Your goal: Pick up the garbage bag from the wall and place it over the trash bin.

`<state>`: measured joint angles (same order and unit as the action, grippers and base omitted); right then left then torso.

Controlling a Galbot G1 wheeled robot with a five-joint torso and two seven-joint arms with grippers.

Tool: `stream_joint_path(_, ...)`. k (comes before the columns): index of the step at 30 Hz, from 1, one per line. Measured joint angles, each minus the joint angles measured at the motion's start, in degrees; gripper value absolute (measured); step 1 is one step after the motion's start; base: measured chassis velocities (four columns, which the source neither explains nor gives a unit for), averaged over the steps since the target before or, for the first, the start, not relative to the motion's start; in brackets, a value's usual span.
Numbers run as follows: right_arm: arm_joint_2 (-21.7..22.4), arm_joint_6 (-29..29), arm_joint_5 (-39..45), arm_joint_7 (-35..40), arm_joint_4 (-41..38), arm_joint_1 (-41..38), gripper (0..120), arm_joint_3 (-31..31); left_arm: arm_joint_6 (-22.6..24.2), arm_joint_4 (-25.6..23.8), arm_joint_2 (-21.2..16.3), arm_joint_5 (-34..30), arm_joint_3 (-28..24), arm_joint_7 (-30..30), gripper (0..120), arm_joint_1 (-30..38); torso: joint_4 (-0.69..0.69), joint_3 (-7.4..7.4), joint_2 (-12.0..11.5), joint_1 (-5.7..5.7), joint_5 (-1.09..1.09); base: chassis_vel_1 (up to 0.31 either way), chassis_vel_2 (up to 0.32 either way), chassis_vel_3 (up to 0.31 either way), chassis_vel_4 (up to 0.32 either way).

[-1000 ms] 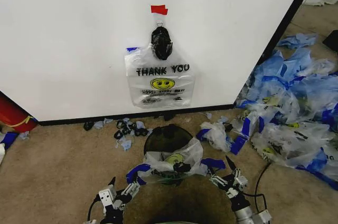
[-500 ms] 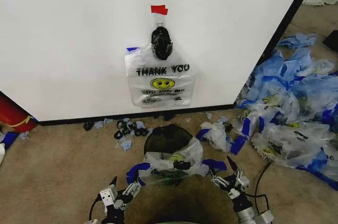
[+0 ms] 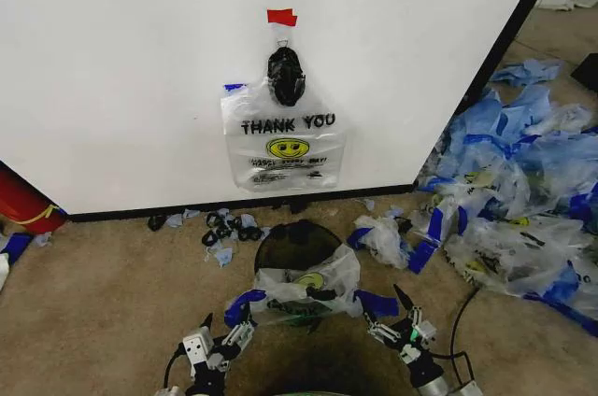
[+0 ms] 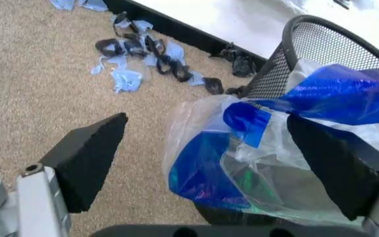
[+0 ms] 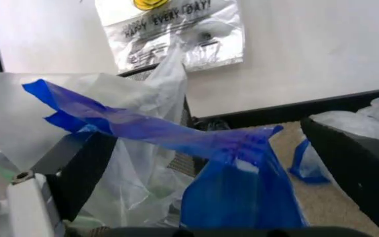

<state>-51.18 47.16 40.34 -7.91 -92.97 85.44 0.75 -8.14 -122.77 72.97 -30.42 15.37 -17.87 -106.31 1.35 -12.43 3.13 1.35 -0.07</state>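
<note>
Left hand sits low at the near left of the trash bin, fingers spread; in the left wrist view its pads stand on either side of a blue handle, and I see no pinch. Right hand mirrors it at the near right, fingers likewise spread, the other blue handle lying across the gap between them in the right wrist view. The garbage bag I am working is draped over the near rim of the bin, its smiley print facing up and the far rim bare mesh. Judgement: pick done, placement mostly done; left to do is seating the mouth around the whole rim. Another "THANK YOU" bag hangs on the wall under the red tape.
</note>
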Motion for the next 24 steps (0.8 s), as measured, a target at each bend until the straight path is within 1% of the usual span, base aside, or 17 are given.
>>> stream_joint_path(12,0.58,-0.03,0.60,-0.31,0.19,0.05,100,0.66,0.09,0.39,-0.24,-0.61,0.03,-0.02,96,0.57,0.00,0.00,0.00,0.00,0.00,0.000,0.000,0.000,0.000)
stream_joint_path(21,1.89,-0.03,1.66,-3.58,0.58,0.26,100,0.59,1.43,-0.25,-0.52,-1.45,0.01,-0.09,96,1.32,0.00,0.00,0.00,0.00,0.00,0.000,0.000,0.000,0.000)
stream_joint_path(24,3.16,-0.03,1.83,-4.89,0.62,0.23,100,0.18,1.65,-0.62,-0.50,-1.67,-0.02,-0.14,96,1.50,0.00,0.00,0.00,0.00,0.01,0.000,0.000,0.000,0.000)
